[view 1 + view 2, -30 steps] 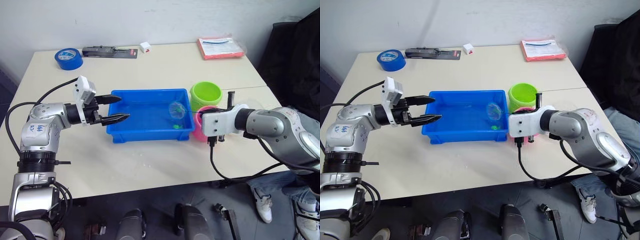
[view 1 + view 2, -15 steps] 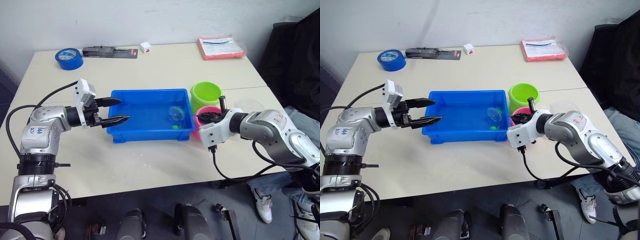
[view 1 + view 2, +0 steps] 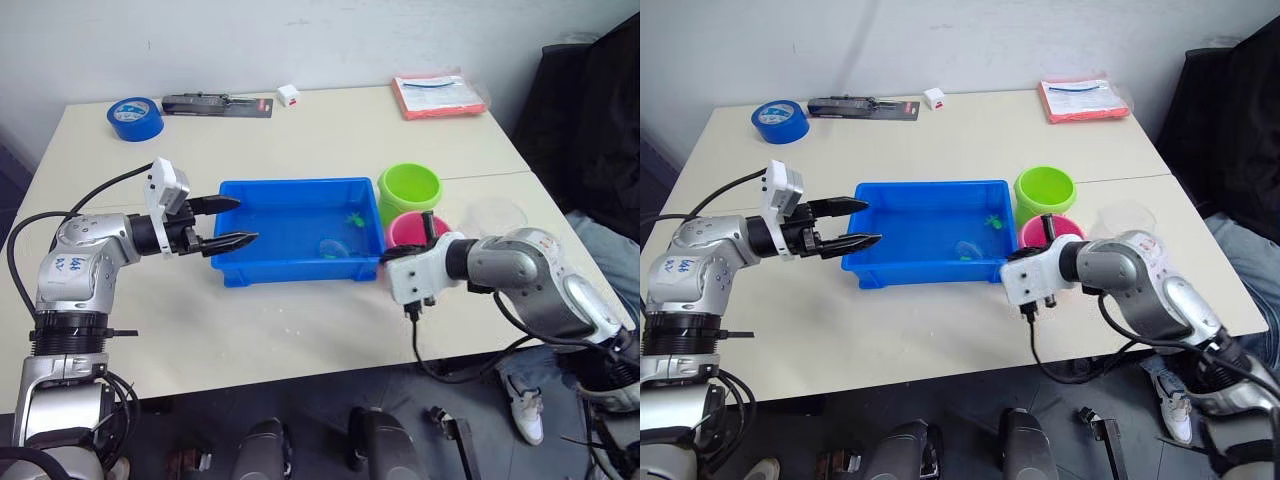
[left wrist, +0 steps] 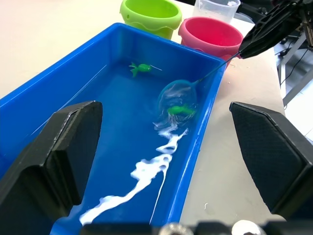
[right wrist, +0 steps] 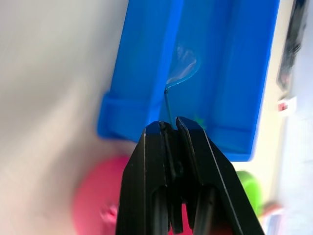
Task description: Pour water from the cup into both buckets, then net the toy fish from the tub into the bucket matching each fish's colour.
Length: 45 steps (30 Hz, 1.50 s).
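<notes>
R hand [image 5: 168, 128] was clamped on the net's thin black handle — the net [image 4: 177, 100] sat dipped in the tub [image 3: 235, 272], ring twd the near wall w/ a green fish [image 4: 179, 110] in its mesh. Handle's long axis ran from the ring back to the R hand, over the tub's right end. 2nd green fish [image 4: 140, 68] floated farther in, nr the far wall. Green bucket [image 3: 409, 189] stood just beyond the pink bucket [image 3: 415, 229], both beside the tub's right end — a lift should swing there. L hand [image 3: 233, 221] held nothing, fingers wide, hovering above the tub's left wall.

You see a glossy blue plastic tub [image 4: 215, 105], fine pale mesh on the net [image 4: 177, 100], and a smooth matt worktop [image 3: 330, 135].
</notes>
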Tool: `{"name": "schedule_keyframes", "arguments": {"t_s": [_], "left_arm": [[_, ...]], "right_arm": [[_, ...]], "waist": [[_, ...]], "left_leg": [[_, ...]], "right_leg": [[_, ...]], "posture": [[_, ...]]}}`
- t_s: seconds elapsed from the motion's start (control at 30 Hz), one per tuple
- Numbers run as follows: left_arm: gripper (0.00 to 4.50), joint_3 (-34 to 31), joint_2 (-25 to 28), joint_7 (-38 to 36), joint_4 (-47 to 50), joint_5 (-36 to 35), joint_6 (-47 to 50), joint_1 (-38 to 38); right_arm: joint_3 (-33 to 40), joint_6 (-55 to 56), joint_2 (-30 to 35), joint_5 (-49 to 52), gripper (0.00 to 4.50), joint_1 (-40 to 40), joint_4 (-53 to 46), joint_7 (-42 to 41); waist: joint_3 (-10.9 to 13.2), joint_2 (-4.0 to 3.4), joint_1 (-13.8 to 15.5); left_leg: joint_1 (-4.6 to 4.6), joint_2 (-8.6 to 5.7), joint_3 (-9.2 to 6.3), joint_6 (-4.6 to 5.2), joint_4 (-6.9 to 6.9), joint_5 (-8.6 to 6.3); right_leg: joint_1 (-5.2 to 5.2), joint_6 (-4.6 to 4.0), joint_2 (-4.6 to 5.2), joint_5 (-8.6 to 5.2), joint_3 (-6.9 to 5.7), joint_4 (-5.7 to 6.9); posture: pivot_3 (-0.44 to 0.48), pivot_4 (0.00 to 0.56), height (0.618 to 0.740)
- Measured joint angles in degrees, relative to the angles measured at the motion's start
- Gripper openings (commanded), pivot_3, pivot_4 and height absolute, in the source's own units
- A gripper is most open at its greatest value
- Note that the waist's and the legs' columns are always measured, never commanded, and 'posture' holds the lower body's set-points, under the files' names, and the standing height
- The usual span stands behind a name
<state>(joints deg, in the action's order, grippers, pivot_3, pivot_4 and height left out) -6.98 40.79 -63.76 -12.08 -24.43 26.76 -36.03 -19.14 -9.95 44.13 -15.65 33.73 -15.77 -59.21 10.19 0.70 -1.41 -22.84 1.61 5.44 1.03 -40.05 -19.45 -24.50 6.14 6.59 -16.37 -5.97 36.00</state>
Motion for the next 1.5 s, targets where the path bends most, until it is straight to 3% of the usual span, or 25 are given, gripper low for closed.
{"name": "schedule_keyframes", "arguments": {"t_s": [0.37, 0.57, 1.13, 1.33, 1.5], "left_arm": [[4.48, -0.79, 0.53, 0.39, 0.21, -0.09, 0.25, 0.35], [4.48, -0.91, 0.56, 0.33, 0.26, -0.09, 0.32, 0.37], [4.48, 0.36, 0.53, -2.62, -1.92, 0.00, -0.21, -2.10], [4.48, 1.69, -0.30, -3.51, -4.87, 0.32, -2.40, -5.18], [4.48, 3.87, -2.87, -4.81, -10.93, 1.89, -5.75, -10.07]], "right_arm": [[2.52, -26.34, -8.38, 7.37, 0.78, 5.25, 2.50, -0.32], [8.64, -40.51, -11.11, 14.97, 0.78, 9.12, 4.12, 1.62], [19.69, -54.40, -10.38, 31.13, 0.78, 7.64, -2.40, 7.07], [28.18, -58.80, -6.92, 36.65, 0.78, 5.48, -8.70, 10.18], [32.10, -58.99, -3.13, 37.09, 0.78, 3.83, -8.46, 15.18]], "waist": [[0.00, 0.00, -0.03], [0.00, 0.00, -0.06], [0.00, 0.00, 0.03], [0.00, 0.00, 0.80], [0.00, 0.00, 1.36]], "left_leg": [[-0.01, -0.05, 0.02, 0.00, 0.00, 0.00], [-0.01, -0.05, 0.02, 0.00, 0.01, 0.00], [-0.01, -0.09, 0.04, 0.00, 0.03, 0.00], [-0.02, -0.26, 0.07, 0.00, 0.03, -0.01], [-0.03, -0.39, 0.07, 0.01, 0.04, -0.01]], "right_leg": [[0.00, 0.00, 0.02, 0.00, 0.00, 0.01], [-0.01, 0.00, 0.00, 0.00, 0.00, 0.01], [-0.02, 0.00, 0.02, 0.00, 0.01, 0.01], [-0.03, 0.00, 0.02, 0.00, 0.04, 0.00], [-0.04, 0.01, 0.05, 0.00, 0.03, -0.01]], "posture": [[0.000, 0.150, 0.737], [0.000, 0.150, 0.737], [0.000, 0.150, 0.737], [0.000, 0.150, 0.737], [0.000, 0.150, 0.737]]}}
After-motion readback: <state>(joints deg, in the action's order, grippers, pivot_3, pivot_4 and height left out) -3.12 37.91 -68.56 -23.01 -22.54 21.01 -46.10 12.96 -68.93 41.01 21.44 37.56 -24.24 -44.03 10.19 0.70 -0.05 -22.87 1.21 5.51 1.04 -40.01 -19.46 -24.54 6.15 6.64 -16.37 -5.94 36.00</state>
